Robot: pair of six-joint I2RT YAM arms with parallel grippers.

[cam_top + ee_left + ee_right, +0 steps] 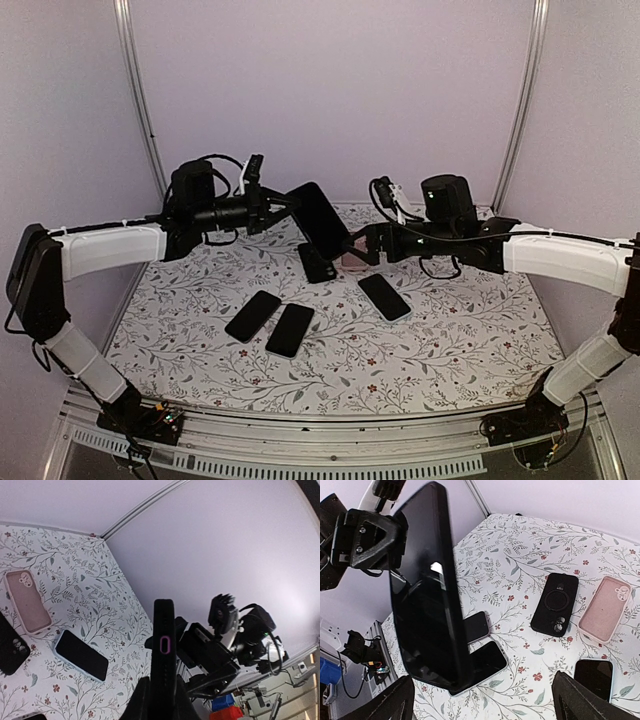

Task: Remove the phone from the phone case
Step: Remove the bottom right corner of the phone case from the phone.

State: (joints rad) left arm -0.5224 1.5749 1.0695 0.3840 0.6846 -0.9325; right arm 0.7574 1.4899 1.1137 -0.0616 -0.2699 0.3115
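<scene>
The phone in its black case is held up in the air above the back of the table, tilted. My left gripper is shut on its left end. In the left wrist view the cased phone is edge-on between my fingers, showing a purple-rimmed button. My right gripper is open, close to the phone's lower right end and not touching it. In the right wrist view the phone's dark screen stands ahead of my spread fingers, nearer the left one.
An empty black case and an empty pink case lie under the held phone. Three bare phones lie on the floral cloth: two side by side and one to the right. Walls stand close behind.
</scene>
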